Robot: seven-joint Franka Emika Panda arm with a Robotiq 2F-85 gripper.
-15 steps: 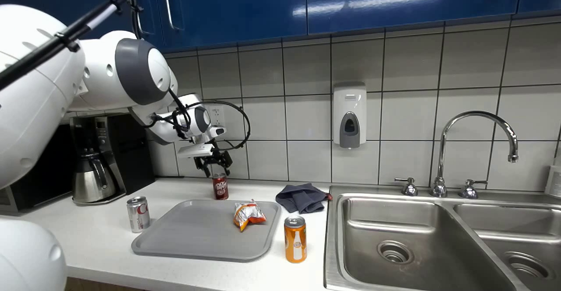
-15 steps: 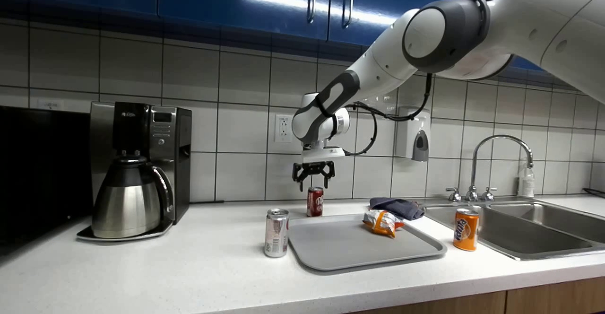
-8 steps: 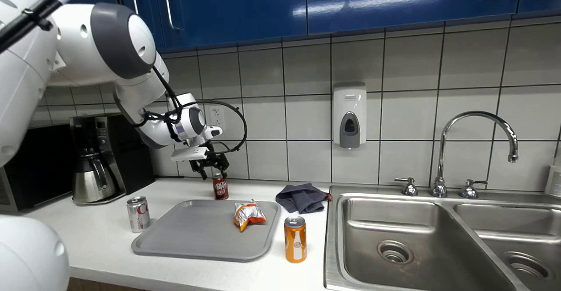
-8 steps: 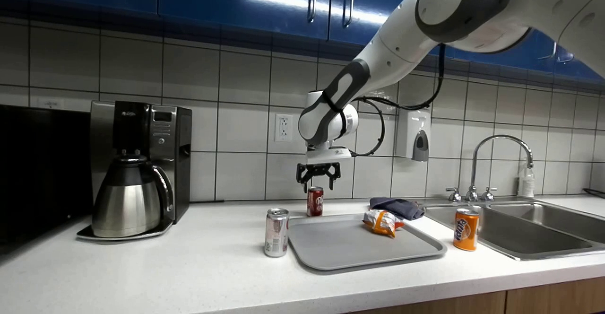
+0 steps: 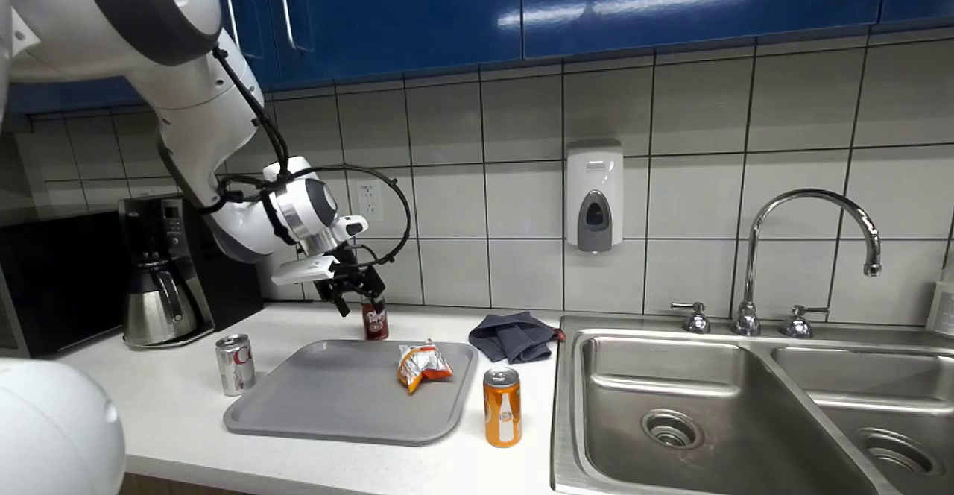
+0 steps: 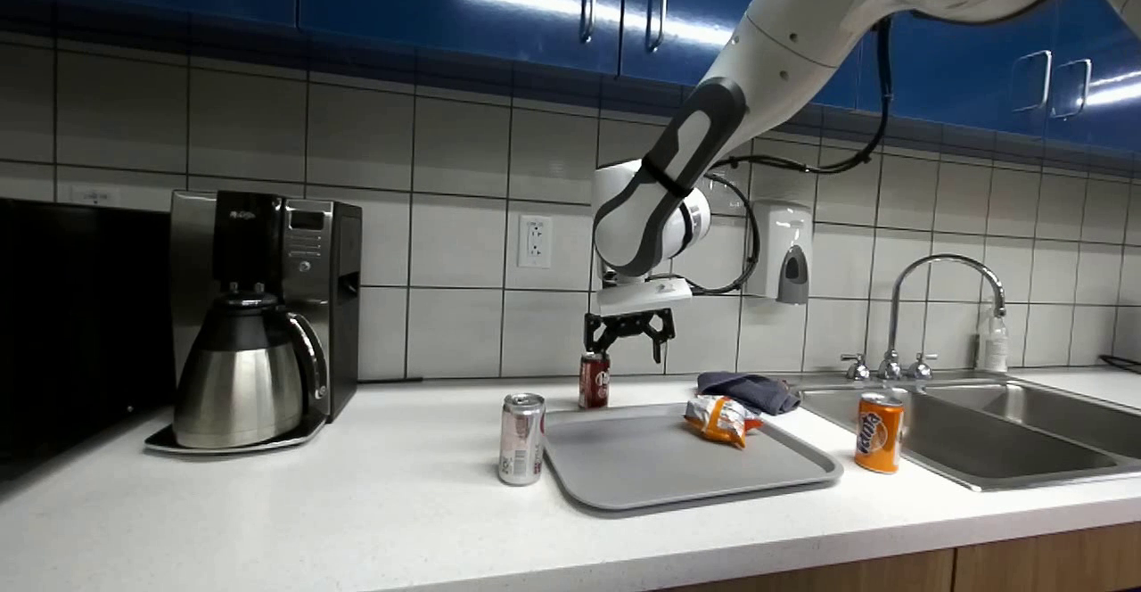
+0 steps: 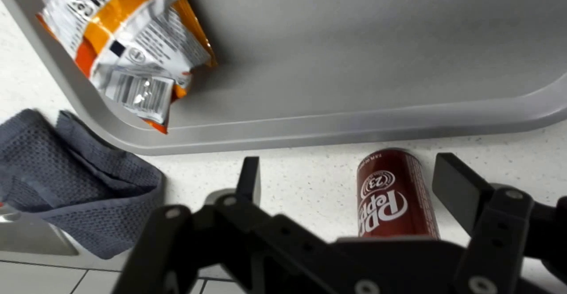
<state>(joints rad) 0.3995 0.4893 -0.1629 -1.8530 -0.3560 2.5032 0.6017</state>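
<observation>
My gripper [image 5: 361,306] is open and empty just above and beside the dark red Dr Pepper can [image 5: 376,322], which stands upright on the counter behind the tray. In an exterior view the gripper [image 6: 624,356] hangs over the can [image 6: 594,382], offset to its right. In the wrist view the can [image 7: 394,196] shows between the spread fingers [image 7: 353,176], much nearer the right finger; its upper part is hidden behind the gripper body. The grey tray [image 7: 336,128] lies alongside, with an orange and silver snack bag [image 7: 137,50] on it.
A silver can [image 5: 235,364] stands by the tray, and an orange Fanta can [image 5: 502,408] by the sink [image 5: 671,376]. A dark grey cloth [image 5: 513,337] lies near the sink edge. A coffee maker [image 6: 267,324] stands at the left. The tiled wall [image 6: 455,333] is close behind the gripper.
The gripper has kept about the same height, shifting left in an exterior view and right in the other view, while the arm's elbow has risen. The gripper stays open. The cans, tray and bag have not moved.
</observation>
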